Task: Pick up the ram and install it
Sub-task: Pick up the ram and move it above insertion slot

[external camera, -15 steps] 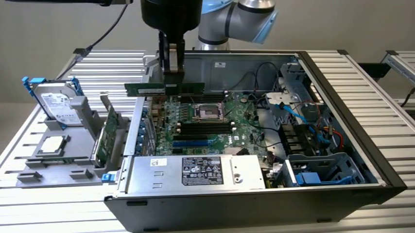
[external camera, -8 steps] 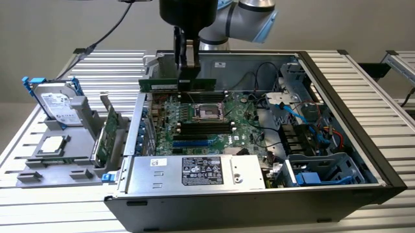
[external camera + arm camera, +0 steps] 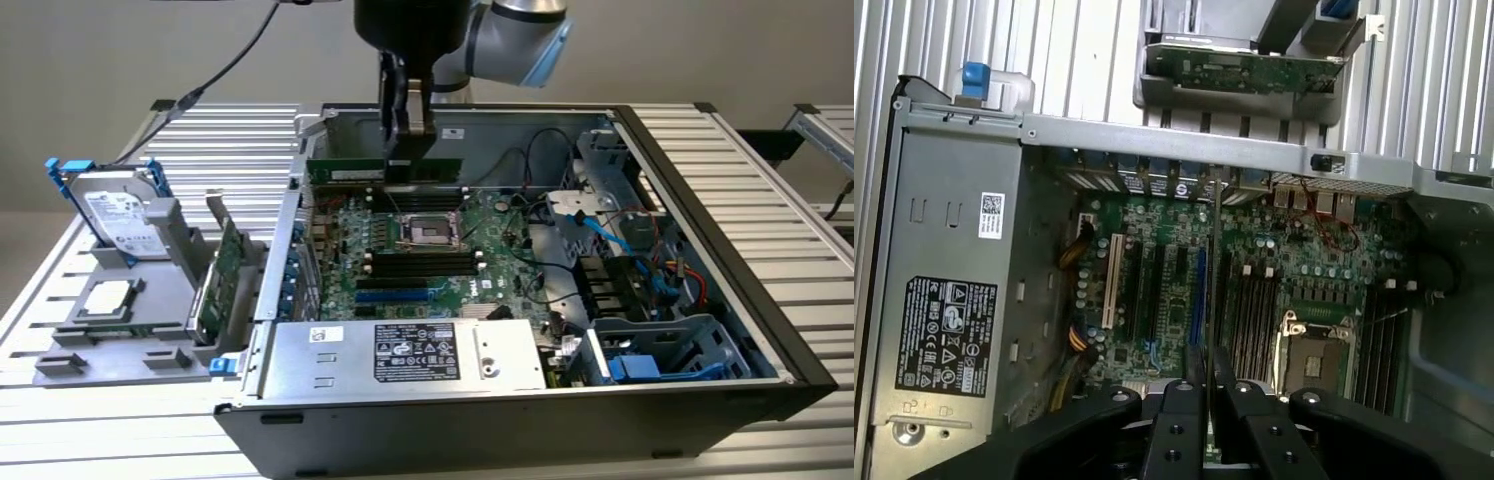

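My black two-finger gripper point(image 3: 404, 152) is clamped on the top edge of the ram point(image 3: 354, 172), a long, narrow green circuit-board stick. It hangs level inside the open grey metal computer case point(image 3: 694, 200), above the green motherboard point(image 3: 501, 265) and seated in nothing.

The risk I judge is misalignment. If the stick sits skewed against the long black memory slots point(image 3: 420, 262), pressing down could jam it or scrape the silver processor socket point(image 3: 430, 230).

The exterior view shows the ram's broad face and its height over the board. The wrist view shows the ram point(image 3: 1211, 280) edge-on as a thin line between my fingers point(image 3: 1179, 420), running beside the slots point(image 3: 1254, 310).
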Available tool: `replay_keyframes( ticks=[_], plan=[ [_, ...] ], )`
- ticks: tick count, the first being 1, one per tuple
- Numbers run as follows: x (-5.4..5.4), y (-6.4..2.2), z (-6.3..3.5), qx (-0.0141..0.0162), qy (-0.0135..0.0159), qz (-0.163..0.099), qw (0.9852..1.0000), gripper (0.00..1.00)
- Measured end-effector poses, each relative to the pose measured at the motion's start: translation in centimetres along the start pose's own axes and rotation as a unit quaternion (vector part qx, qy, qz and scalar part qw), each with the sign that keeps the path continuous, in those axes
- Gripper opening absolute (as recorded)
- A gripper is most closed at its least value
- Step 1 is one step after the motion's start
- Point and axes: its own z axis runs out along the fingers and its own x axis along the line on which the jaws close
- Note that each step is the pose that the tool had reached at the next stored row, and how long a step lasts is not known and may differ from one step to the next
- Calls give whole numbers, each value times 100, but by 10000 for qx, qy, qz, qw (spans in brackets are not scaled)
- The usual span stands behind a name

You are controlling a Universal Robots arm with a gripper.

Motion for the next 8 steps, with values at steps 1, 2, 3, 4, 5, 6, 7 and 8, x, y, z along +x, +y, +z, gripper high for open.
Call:
replay_keyframes(
  ticks=[1,2,3,4,5,6,7,8],
  plan=[
    [-6,-20,1,1,-1,1,10000,14],
    [-11,-37,1,2,-3,1,10000,14],
    [-17,-53,3,3,-7,1,10000,14],
    [-22,-67,5,4,-13,1,10000,14],
    [-31,-80,9,5,-18,1,10000,14],
    [-49,-91,15,5,-22,0,10000,14],
    [-71,-103,22,6,-24,1,10000,14],
    [-99,-114,29,6,-26,0,10000,14]
  ],
)
